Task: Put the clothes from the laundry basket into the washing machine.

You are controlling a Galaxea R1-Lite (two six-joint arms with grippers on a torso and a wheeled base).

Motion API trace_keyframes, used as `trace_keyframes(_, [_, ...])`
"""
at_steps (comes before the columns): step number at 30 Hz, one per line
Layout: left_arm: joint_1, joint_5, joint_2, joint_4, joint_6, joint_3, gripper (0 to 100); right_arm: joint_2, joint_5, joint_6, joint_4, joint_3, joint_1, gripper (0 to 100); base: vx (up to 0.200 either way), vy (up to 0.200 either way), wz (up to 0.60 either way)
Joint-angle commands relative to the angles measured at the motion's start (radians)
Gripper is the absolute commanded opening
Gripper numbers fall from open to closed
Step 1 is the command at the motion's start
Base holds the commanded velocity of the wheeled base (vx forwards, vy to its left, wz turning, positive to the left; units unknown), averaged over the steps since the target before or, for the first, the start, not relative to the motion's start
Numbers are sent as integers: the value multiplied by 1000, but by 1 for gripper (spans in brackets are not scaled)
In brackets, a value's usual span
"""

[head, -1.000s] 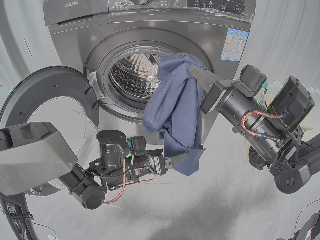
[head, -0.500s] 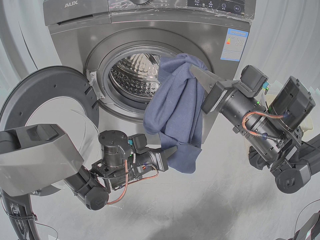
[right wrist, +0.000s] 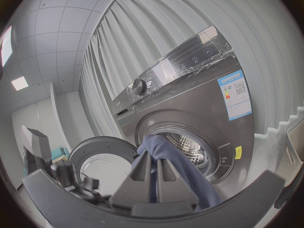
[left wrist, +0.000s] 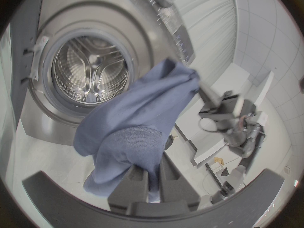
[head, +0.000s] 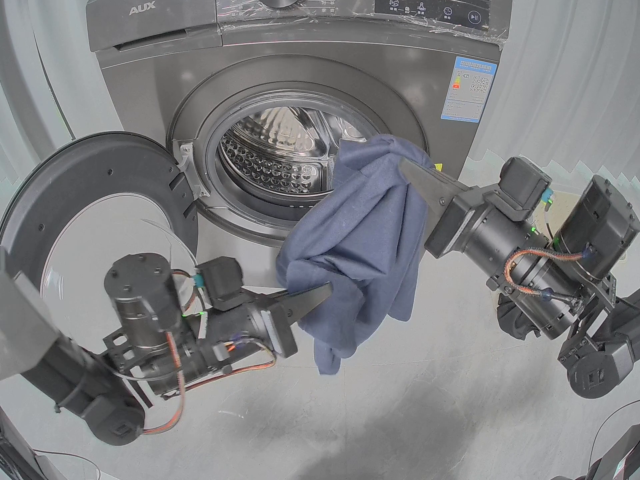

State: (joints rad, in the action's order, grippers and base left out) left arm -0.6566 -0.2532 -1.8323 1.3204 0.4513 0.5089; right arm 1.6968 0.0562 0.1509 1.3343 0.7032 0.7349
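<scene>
A blue garment [head: 363, 235] hangs in the air in front of the washing machine [head: 153, 81], just right of and below its open drum [head: 280, 148]. My right gripper [head: 408, 166] is shut on the garment's top, at the right rim of the opening. Lower down, my left gripper [head: 321, 295] is shut on a fold of its lower part. The cloth drapes between the two, with a tail dangling beneath. The left wrist view has the garment [left wrist: 136, 111] pinched between my left gripper [left wrist: 153, 174]. The right wrist view has the garment [right wrist: 186, 165] in my right gripper [right wrist: 154, 171].
The round door [head: 93, 188] stands swung open to the left, close behind my left arm. A white perforated basket [right wrist: 293, 155] sits on the floor to the right of the machine. Bare grey floor [head: 373, 421] lies in front.
My right gripper has moved right and down from the drum opening, carrying the garment's top. My left arm has drawn back to the left, and the cloth now spreads between both grippers.
</scene>
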Motion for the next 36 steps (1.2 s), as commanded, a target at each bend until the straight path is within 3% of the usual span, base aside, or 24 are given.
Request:
trace_keyframes(1, [-18,-44,358,0,-11,-211,0,-40,-18,-11,28,-91,-12,0,0,0,0])
trace_keyframes(2, [-5,-97,444,0,-13,-257,0,-46,-38,-14,54,-113,-14,0,0,0,0])
trace_keyframes(9, [63,-251,587,-4,-32,-270,0,-82,-76,-17,77,-192,-37,0,0,0,0])
trace_keyframes(15, [64,-259,593,2,-40,-267,0,-65,-78,-20,79,-200,-40,0,0,0,0])
trace_keyframes(20, [64,-255,579,2,-40,-259,0,1,-82,-17,115,-169,-91,0,0,0,0])
trace_keyframes(34, [69,-244,513,-20,-42,-276,0,0,-84,-14,132,-134,-94,0,0,0,0])
trace_keyframes(35, [69,-244,513,-20,-42,-276,0,0,-84,-14,132,-134,-94,100,0,0,0])
trace_keyframes(36, [86,-244,499,-17,-42,-270,0,-2,-79,-13,131,-140,-92,100,0,0,0])
